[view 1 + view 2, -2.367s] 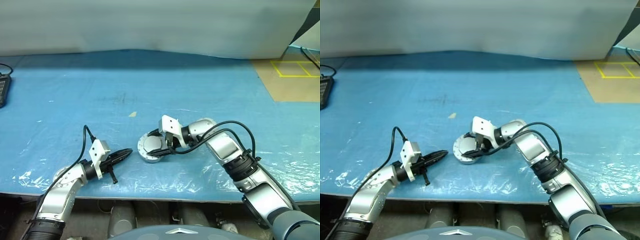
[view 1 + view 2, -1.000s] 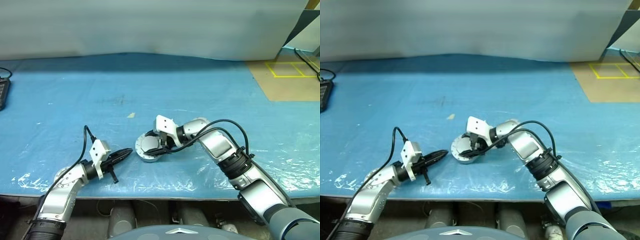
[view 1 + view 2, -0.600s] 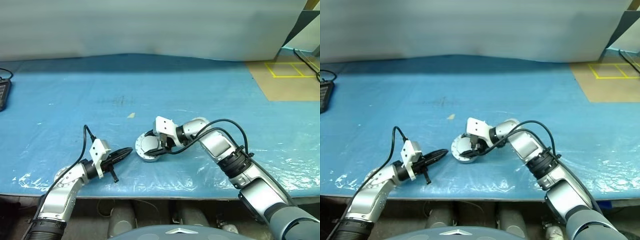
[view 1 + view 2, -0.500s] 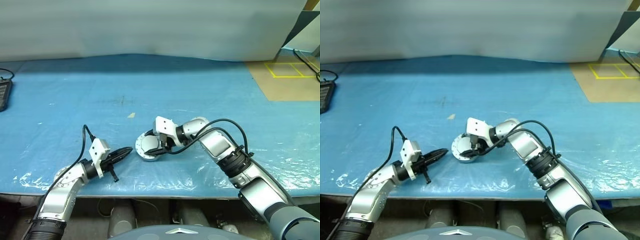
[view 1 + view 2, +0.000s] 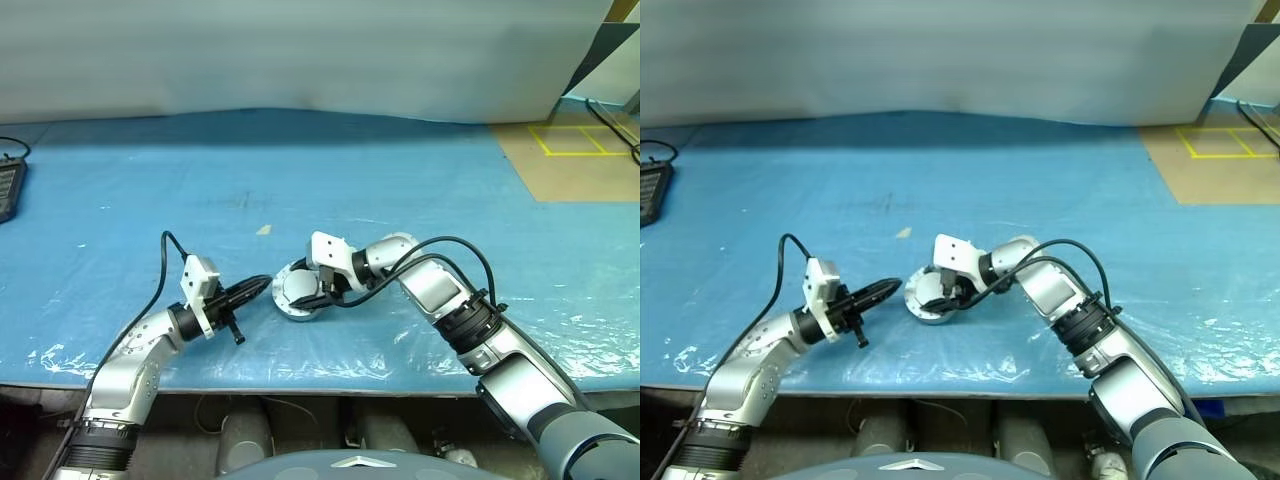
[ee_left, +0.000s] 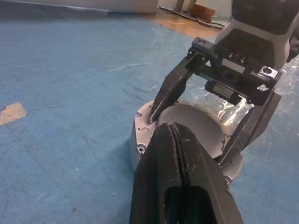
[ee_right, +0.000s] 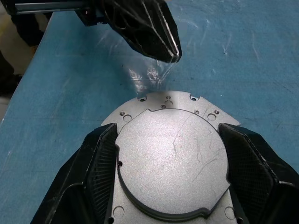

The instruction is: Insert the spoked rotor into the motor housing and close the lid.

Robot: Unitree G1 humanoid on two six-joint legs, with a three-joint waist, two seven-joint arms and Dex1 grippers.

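Observation:
A round grey lid (image 7: 173, 158), plain face up, sits on the flanged motor housing (image 7: 154, 105) on the blue table near its front edge. My right gripper (image 5: 304, 290) reaches in from the right, and its black fingers (image 7: 100, 158) press against opposite sides of the lid. Coming from the left, my left gripper (image 5: 265, 284) is shut and empty. Its tip (image 7: 174, 52) hovers just off the housing's left rim (image 6: 140, 135), apart from it. The spoked rotor is hidden.
A tan scrap (image 5: 264, 229) lies behind the housing. A dark device (image 5: 6, 188) sits at the table's far left edge. Crinkled clear film (image 5: 330, 350) covers the front strip. Brown floor with yellow tape (image 5: 580, 140) is at the back right.
My left arm has lifted, and its shut gripper has moved right, closer to the housing's rim. The right gripper and the lid have stayed put.

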